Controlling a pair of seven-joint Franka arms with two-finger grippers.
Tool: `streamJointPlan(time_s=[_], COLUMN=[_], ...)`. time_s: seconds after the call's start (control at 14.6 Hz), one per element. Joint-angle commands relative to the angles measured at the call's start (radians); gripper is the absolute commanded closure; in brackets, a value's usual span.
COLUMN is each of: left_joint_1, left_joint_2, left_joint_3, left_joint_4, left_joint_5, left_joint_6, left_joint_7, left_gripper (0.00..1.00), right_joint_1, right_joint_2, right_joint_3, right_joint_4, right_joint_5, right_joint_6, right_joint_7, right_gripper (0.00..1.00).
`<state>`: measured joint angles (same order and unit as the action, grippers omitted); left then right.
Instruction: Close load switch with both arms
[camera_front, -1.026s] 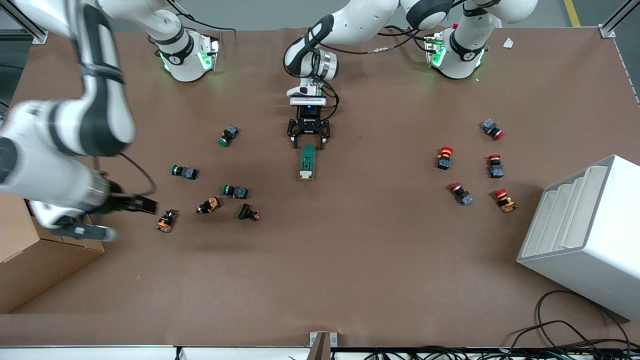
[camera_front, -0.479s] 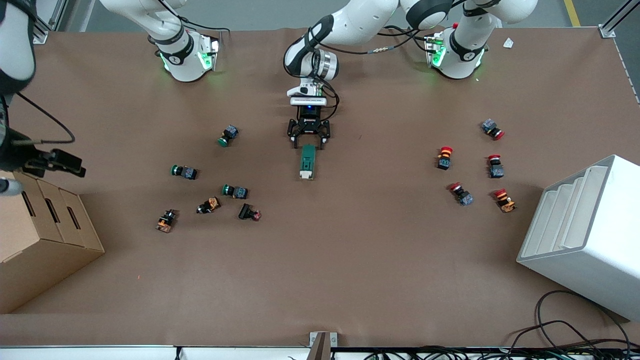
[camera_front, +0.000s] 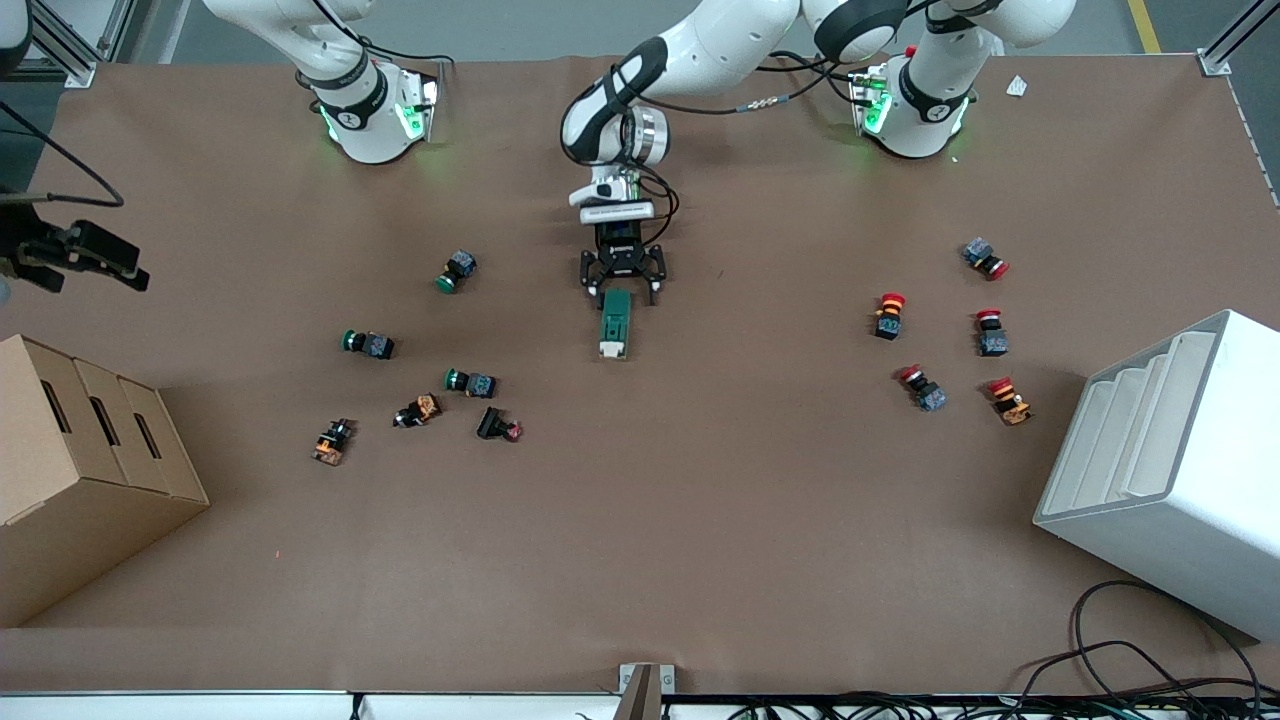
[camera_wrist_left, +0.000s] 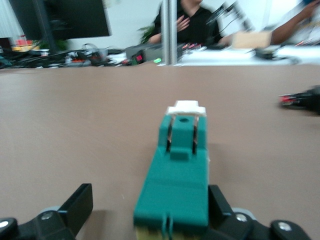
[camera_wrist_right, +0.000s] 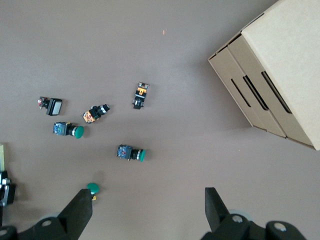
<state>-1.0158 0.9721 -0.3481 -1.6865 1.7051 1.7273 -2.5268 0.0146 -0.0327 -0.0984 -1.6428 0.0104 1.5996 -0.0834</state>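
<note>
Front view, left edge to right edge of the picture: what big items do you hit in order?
Cardboard box → right gripper, up in the air → load switch with the left gripper at its end → white rack.

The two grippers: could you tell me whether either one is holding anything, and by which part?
Nothing is held. The left gripper is open around the load switch's end farthest from the front camera, not clamped. The right gripper is open, high over the table's edge.

load switch (camera_front: 616, 324) sits on the table with one end between my left gripper (camera_front: 621, 290) fingers, its other end nearer the front camera
</note>
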Motion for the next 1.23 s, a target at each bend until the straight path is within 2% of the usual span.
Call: streamJointPlan(time_s=[0.0, 0.14, 0.41, 0.82, 1.16], left_joint_1=[0.069, 0.092, 0.186, 0.406, 0.606], left_joint_2=[-0.067, -0.131, -0.251, -0.441, -0.553], left_joint_3=[-0.037, -0.043, -0.043, -0.046, -0.055], left_joint_4=[0.112, 0.174, 0.29, 0.33, 0.334], left_joint_5=[-0.197, -0.316, -0.574, -0.859, -1.028], left_joint_6=[0.012, 0.012, 0.012, 0.026, 0.028], left_joint_7=[0.218, 0.322, 0.627, 1.044, 1.31], left_gripper=[0.0, 0.0, 0.0, 0.0, 0.0], right_joint_1=[-0.037, -0.056, -0.033, -0.031, -0.039], right_joint_2=[-0.059, -0.084, -0.105, -0.151, -0.174], right_joint_3=[0.04, 0.06, 0.051, 0.051, 0.049], right_joint_4=[-0.041, -0.051, -0.052, -0.054, -0.052], right_joint_5=[-0.021, -0.021, -0.021, -0.021, -0.026], right_joint_6=[-0.013, -0.02, -0.032, -0.064, -0.087], right_joint_7=[-0.003, -0.001, 0.004, 0.002, -0.003], right_gripper=[0.0, 0.0, 0.0, 0.0, 0.0])
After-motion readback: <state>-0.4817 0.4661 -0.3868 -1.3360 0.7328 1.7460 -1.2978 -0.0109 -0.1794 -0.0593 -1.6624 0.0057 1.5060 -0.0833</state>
